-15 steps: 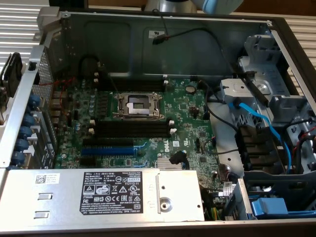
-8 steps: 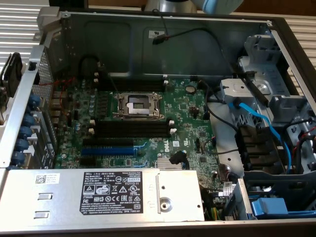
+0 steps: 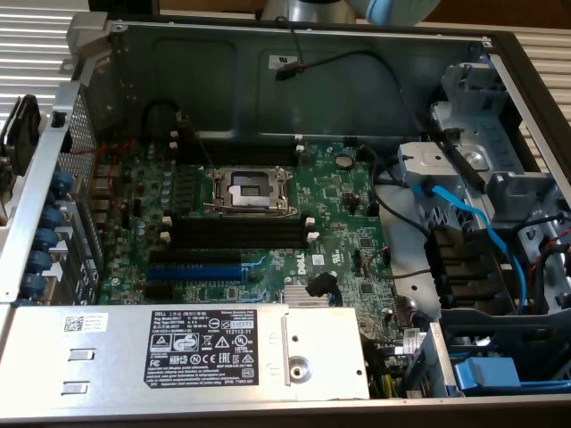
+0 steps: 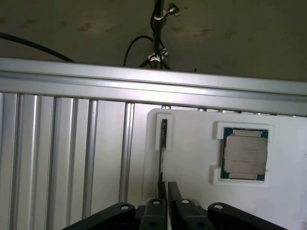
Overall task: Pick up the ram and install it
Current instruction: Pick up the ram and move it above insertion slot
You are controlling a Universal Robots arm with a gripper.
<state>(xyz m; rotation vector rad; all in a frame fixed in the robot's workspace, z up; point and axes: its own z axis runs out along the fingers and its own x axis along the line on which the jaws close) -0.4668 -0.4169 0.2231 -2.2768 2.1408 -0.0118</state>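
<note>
Jaws narrow, just a slit btwn tips, holding nothing. Ram [image 4: 163, 134] stands on edge in white holder [image 4: 192, 153], straight ahead of jaws, near end right at the tips. Prob best: line slit w/ ram's thin edge, stay square, grip evenly, no twist.

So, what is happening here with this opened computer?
A robot arm is working on fitting the ram. Its gripper is right at the ram, which stands on edge in a white holder beside a processor chip. In the open computer case, the long black memory slots on the motherboard are empty, so the ram is not yet installed.
</note>
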